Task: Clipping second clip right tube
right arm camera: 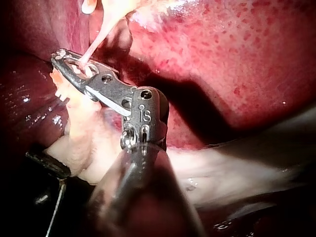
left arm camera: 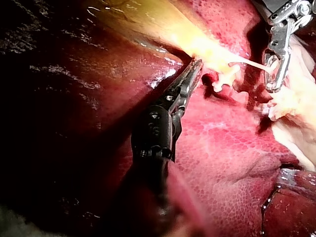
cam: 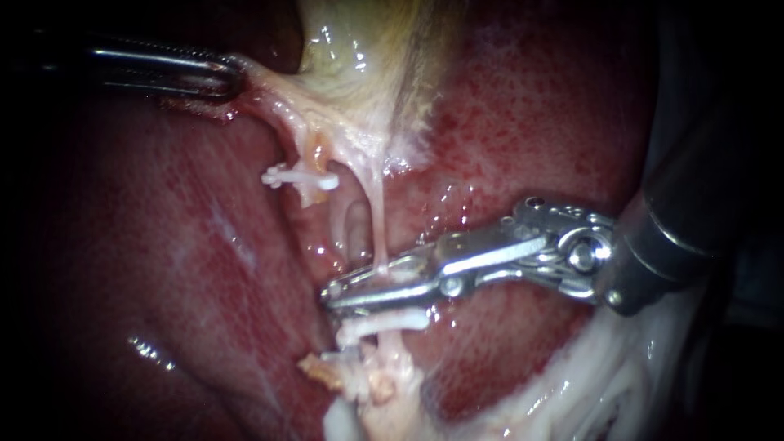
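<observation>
The dark red liver point(cam: 163, 269) fills the endoscope view as the ground on which everything lies. It is wet and glossy, finely mottled with brighter red in the upper right, and smoother and darker towards the lower left. Its margins fall into shadow. At top centre the pale yellowish gallbladder point(cam: 367, 49) hangs into view, and ragged whitish fatty tissue point(cam: 604, 384) crosses the lower right corner.

The left instrument point(cam: 231, 77), a slim dark shaft from the upper left, has its jaws clamped on a pale flap at the gallbladder's edge, which is stretched taut towards the upper left. Below that flap a short pinkish left tube point(cam: 286, 139) runs down and carries a white plastic upper clip point(cam: 300, 178) just left of centre.

The right tube point(cam: 377, 220), a thin pale strand, drops from the gallbladder to just below centre. There the right instrument point(cam: 351, 290), silver and jointed, comes in from the right edge with its jaws closed on the tube from both sides. Just under those jaws a white lower clip point(cam: 384, 321) sits across the same strand, above a frayed pale stump point(cam: 380, 384). In the right wrist view the strand runs straight into the slotted jaws.
</observation>
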Available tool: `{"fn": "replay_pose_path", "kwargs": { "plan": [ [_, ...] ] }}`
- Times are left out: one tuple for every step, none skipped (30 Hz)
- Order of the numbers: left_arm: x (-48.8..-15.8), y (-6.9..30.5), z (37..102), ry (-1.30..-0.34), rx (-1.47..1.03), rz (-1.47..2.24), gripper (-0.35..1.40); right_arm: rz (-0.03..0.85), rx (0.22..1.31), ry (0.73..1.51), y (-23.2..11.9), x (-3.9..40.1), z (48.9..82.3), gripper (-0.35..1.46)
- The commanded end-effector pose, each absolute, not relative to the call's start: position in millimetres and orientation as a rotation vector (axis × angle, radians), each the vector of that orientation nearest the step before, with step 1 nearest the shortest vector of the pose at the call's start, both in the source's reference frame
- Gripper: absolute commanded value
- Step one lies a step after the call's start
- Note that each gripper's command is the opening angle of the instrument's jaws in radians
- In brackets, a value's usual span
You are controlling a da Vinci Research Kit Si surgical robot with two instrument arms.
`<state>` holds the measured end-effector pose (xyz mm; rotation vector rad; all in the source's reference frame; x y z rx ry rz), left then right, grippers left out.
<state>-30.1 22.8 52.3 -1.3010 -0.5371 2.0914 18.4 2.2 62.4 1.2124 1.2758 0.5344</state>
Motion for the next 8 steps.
{"fn": "replay_pose_path", "kwargs": {
  "plan": [
    [-30.2,22.8,52.3,-0.537,-1.301,2.091,-0.35,0.532,1.213,1.274,2.2,18.3,62.5,-0.35],
    [-30.2,22.8,52.3,-0.537,-1.301,2.091,-0.35,0.532,1.213,1.274,2.2,18.3,62.5,-0.35],
    [-30.2,22.8,52.3,-0.537,-1.301,2.091,-0.35,0.532,1.213,1.274,2.3,18.3,62.5,-0.35],
    [-30.2,22.8,52.3,-0.537,-1.301,2.091,-0.35,0.532,1.213,1.274,2.3,18.3,62.5,-0.35],
    [-30.2,22.8,52.3,-0.537,-1.301,2.091,-0.35,0.532,1.213,1.274,2.3,18.3,62.6,-0.35],
    [-30.2,22.8,52.3,-0.537,-1.301,2.091,-0.35,0.532,1.213,1.274,2.3,18.3,62.6,-0.35],
    [-30.2,22.8,52.3,-0.537,-1.301,2.091,-0.35,0.532,1.213,1.274,2.3,18.3,62.7,-0.35],
    [-30.2,22.8,52.3,-0.537,-1.301,2.091,-0.35,0.531,1.213,1.274,2.3,18.2,62.7,-0.35]
  ]
}}
